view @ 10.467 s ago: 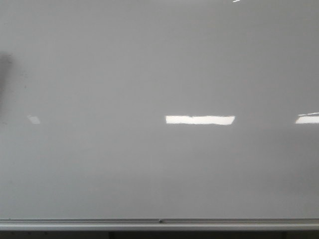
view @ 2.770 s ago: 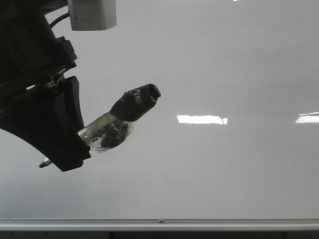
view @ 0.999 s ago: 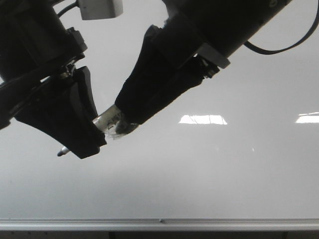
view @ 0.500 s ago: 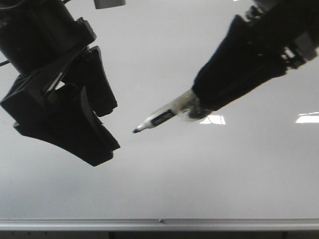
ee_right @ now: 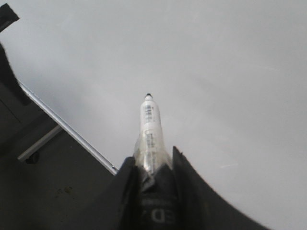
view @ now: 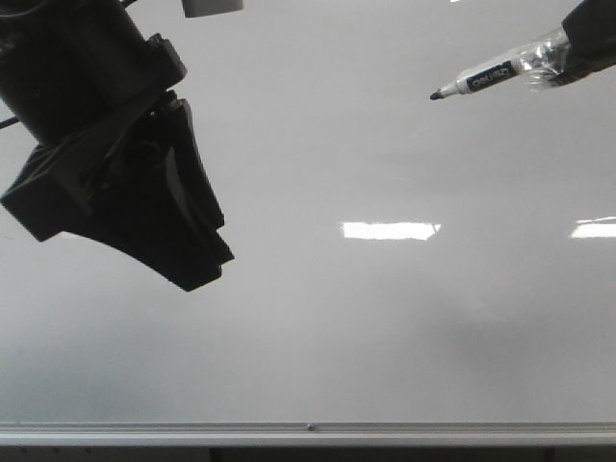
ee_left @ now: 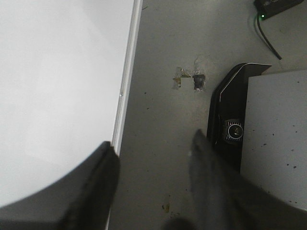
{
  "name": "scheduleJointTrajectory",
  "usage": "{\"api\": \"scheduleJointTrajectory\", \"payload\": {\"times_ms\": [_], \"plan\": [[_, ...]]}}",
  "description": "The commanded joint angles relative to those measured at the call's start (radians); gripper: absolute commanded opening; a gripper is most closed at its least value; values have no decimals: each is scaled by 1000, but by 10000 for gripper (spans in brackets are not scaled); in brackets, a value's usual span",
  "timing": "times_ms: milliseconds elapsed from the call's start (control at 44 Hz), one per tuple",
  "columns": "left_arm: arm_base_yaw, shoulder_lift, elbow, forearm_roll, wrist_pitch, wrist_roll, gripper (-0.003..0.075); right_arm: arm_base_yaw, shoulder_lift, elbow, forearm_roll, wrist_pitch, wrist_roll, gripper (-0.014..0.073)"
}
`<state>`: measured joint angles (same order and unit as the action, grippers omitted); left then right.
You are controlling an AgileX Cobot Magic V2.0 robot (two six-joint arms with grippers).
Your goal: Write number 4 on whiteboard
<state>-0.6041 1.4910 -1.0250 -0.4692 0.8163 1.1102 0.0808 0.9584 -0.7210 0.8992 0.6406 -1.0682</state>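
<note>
The whiteboard (view: 385, 327) fills the front view, with a silver rail (view: 308, 429) along its lower edge. I see no number 4 or any other stroke on it. My right gripper (view: 582, 48), at the top right corner, is shut on a tape-wrapped black-and-white marker (view: 486, 75). The marker's bare tip points left, and I cannot tell whether it touches the board. In the right wrist view my right gripper (ee_right: 151, 160) clamps the marker (ee_right: 149, 127) over the whiteboard (ee_right: 216, 72). My left gripper (view: 197, 265) hangs at the left, and in its wrist view the left gripper (ee_left: 153, 151) is open and empty.
Two bright light reflections (view: 390, 230) lie on the board. The left wrist view shows the board's edge rail (ee_left: 127, 81), grey floor (ee_left: 163, 110), a black device with a round lens (ee_left: 235, 130), a pale speckled surface (ee_left: 276, 124) and a black box with a green light (ee_left: 273, 5).
My right gripper took the marker out of my left gripper and carried it up and right to the top right corner. My left gripper let go and has stayed at the left.
</note>
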Motion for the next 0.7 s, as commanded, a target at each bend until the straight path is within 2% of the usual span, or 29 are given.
{"api": "scheduleJointTrajectory", "payload": {"times_ms": [0,68,204,341,477,681], "plan": [[-8,-37,-30,-38,-26,-10,81,-8,-15,-26,53,-50,2,-62],[-8,-37,-30,-38,-26,-10,-23,-8,-15,-26,53,-51,2,-62],[-8,-37,-30,-38,-26,-10,-20,-8,-15,-26,58,-61,2,-62],[-8,-37,-30,-38,-28,-10,-20,-8,3,-37,129,-128,4,-62],[-8,-37,-30,-38,-30,-10,-20,-8,73,-110,134,-184,4,-62],[-8,-37,-30,-38,-30,-10,-20,-8,222,-252,135,-187,4,-62]]}}
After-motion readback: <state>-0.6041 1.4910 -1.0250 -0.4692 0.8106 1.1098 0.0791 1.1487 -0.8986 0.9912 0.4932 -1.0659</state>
